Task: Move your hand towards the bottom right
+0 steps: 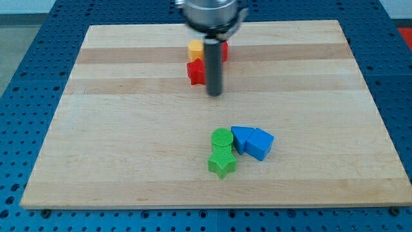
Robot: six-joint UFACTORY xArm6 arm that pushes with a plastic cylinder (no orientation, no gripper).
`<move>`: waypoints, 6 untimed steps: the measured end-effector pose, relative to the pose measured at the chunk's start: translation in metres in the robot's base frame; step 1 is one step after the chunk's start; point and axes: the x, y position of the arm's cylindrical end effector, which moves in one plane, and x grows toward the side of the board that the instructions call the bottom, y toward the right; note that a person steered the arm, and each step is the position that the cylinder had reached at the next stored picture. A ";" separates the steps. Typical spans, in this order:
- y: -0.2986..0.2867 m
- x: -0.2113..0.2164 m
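My tip (214,94) is the lower end of a dark rod that comes down from the view's top centre. It rests on the wooden board (129,129) just right of and below a red block (195,71). A yellow block (196,49) lies above the red one, and another red block (224,50) peeks out behind the rod. Lower down, a green round block (222,137) touches a green star-like block (222,162) below it. Two blue blocks (241,137) (259,144) sit side by side right of the green ones.
The board lies on a blue perforated table (26,77) that shows on all sides. The arm's grey end (207,13) hangs over the board's top edge.
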 end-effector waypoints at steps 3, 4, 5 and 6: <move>-0.076 -0.014; -0.078 -0.026; -0.044 -0.008; 0.066 -0.003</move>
